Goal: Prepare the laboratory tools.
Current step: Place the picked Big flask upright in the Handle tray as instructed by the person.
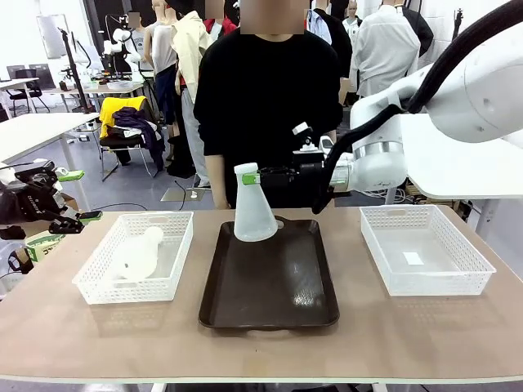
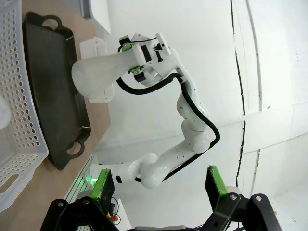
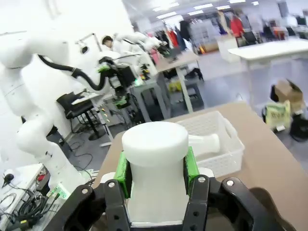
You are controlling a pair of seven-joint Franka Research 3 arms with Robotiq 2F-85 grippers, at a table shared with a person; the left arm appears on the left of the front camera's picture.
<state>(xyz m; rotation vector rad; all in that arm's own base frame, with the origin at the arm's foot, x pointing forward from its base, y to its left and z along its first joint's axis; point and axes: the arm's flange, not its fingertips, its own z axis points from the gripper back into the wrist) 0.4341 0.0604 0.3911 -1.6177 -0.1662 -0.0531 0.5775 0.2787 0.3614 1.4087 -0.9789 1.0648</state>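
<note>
The right end effector [image 1: 249, 177], reaching in from the side, is clamped on the neck of a translucent Erlenmeyer flask [image 1: 255, 219] and holds it upright at the far end of the dark brown handled tray [image 1: 270, 286] in the middle of the desk [image 1: 409, 335]. Its base is still above the tray, not touching it. A second flask [image 1: 139, 253] lies on its side in the white mesh basket [image 1: 122, 290] to the tray's left. The left end effector [image 1: 80, 196] hangs off the desk's left edge, jaws wide apart and empty. A person in black [image 1: 261, 106] stands at the far side.
</note>
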